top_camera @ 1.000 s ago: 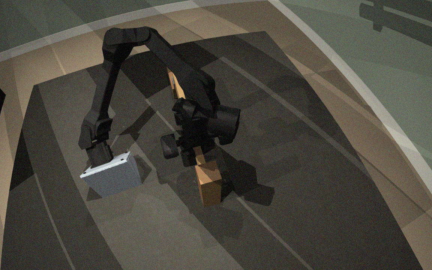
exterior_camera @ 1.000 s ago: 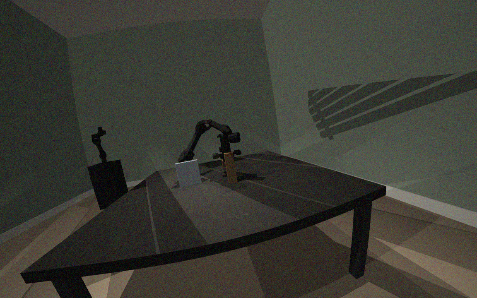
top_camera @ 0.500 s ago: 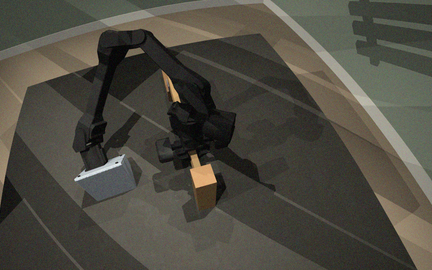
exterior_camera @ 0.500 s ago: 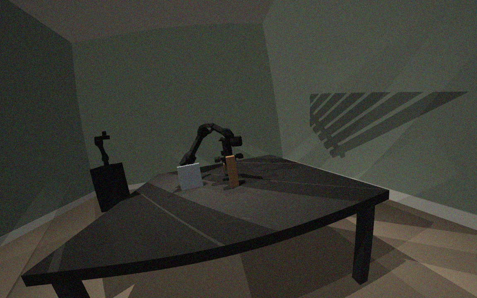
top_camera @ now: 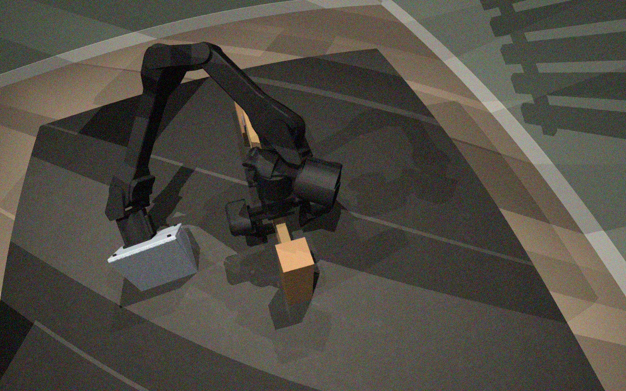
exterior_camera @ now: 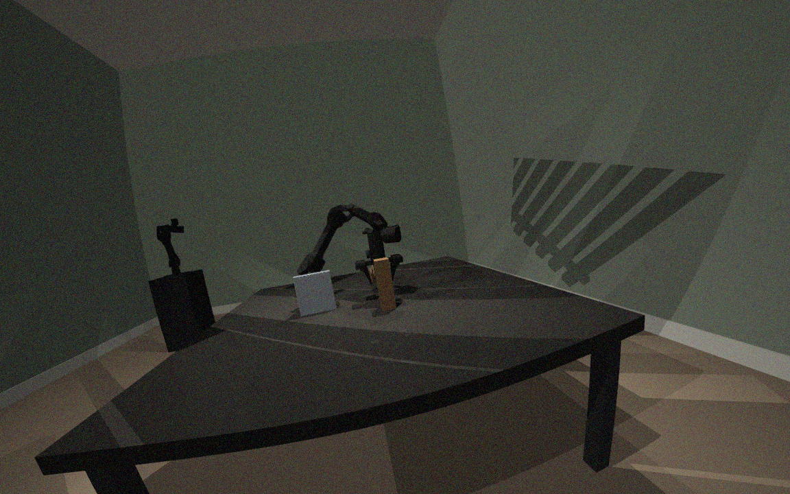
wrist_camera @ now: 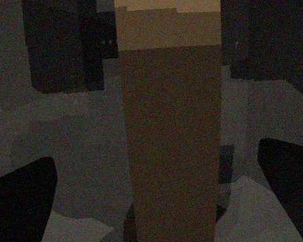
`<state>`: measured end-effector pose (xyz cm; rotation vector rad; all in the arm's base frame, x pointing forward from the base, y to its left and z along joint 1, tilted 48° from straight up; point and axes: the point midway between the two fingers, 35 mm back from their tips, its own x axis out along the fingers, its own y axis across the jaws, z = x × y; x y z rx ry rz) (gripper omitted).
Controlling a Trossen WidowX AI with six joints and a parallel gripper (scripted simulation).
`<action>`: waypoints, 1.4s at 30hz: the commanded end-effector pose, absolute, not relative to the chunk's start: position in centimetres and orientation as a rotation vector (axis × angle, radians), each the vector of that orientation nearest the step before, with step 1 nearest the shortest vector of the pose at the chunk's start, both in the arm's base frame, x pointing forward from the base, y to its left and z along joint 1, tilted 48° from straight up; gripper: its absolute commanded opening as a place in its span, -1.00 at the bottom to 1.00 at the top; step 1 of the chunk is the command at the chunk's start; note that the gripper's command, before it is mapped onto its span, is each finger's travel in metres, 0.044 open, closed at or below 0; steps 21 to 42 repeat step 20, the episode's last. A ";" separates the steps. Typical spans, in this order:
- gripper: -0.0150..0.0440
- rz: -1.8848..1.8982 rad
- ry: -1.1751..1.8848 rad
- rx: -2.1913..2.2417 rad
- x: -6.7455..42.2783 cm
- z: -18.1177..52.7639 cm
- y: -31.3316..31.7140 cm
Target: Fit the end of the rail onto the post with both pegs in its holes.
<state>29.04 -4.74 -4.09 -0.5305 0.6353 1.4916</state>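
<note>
Rail (wrist_camera: 172,139) butted against post (top_camera: 295,270), far end hidden behind arm. Gripper (top_camera: 276,221) spread wide, straddling rail, holding nothing. Risk on retreat: finger snagging rail, dragging pegs back out.

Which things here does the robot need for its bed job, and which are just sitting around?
For the job:
- bed rail, its end up against the post
- wooden post
- gripper, open around the rail, holding nothing

Just sitting around:
- grey box under the arm's base
- black stand on the floor beside the table
</note>
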 end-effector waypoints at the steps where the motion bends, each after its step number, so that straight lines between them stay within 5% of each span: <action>1: 1.00 1.491 0.635 -0.531 29.0 -4.1 -4.7; 42: 1.00 1.485 0.637 -0.539 29.3 0.2 -4.9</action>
